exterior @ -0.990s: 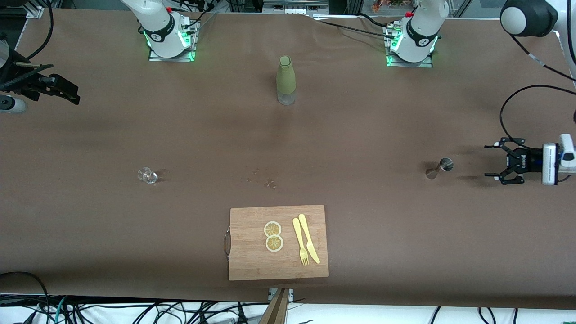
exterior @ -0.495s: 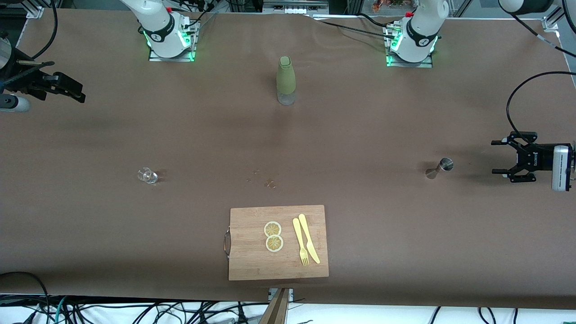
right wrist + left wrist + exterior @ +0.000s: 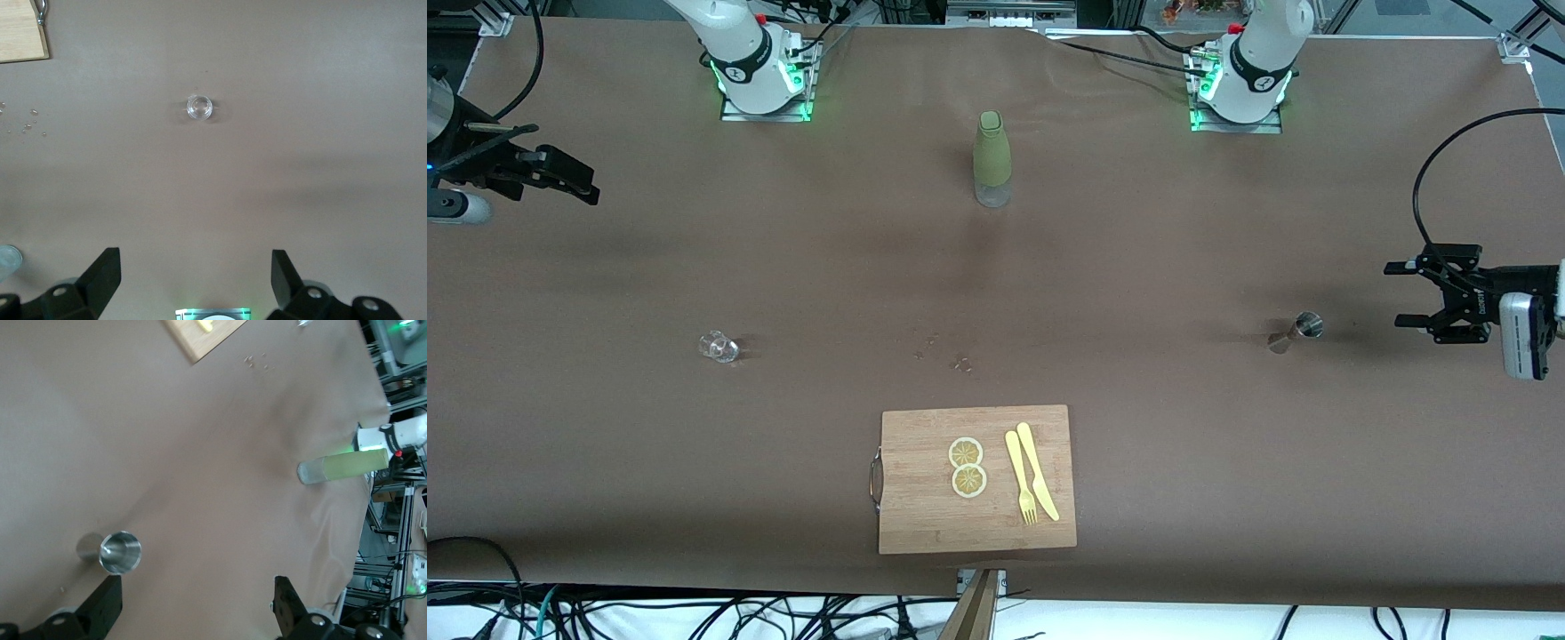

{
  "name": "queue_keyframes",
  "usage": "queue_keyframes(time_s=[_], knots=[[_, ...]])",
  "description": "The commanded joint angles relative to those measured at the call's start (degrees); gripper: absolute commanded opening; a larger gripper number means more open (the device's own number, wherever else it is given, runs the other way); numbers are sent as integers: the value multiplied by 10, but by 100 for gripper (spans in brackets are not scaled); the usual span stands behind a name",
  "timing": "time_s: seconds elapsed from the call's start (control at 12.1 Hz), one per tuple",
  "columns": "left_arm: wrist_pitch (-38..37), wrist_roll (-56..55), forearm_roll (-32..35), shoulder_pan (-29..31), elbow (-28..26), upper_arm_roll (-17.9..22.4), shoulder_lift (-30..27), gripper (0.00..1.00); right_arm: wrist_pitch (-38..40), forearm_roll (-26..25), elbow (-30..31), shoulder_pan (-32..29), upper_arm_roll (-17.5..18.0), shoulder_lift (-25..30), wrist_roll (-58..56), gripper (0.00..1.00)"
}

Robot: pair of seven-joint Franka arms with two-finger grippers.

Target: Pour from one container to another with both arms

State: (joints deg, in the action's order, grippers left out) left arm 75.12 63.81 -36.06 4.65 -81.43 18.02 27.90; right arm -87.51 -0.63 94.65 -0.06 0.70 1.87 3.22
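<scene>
Steel cup and clear glass standing well apart, mid-frame; left gripper spread near cup; right gripper spread, upper frame edge; both holding nothing; before pouring, or after.

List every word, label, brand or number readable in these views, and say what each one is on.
None can be read.
Left tool: a small white mark on its black body, too small and blurred to read.
Round black badges on the two arm bases: a logo, no legible letters.
Green bottle, metal jigger, small glass, cutting board: no text visible.
</scene>
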Motion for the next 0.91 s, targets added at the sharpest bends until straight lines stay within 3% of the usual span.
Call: queue_keyframes(time_s=[0.0,0.17,0.66,0.82], knots=[[3,-107,57,-38,-10,1,-39,100,1,8,-10,-1,0,-2,-10,100],[3,-159,65,-42,-9,1,-46,100,1,8,-10,-1,0,-2,-10,100],[6,-275,182,-83,20,-3,-76,100,1,8,-10,-1,0,-2,-11,100],[4,-358,213,-70,28,-48,-92,100,1,8,-9,-1,0,-2,-11,100]])
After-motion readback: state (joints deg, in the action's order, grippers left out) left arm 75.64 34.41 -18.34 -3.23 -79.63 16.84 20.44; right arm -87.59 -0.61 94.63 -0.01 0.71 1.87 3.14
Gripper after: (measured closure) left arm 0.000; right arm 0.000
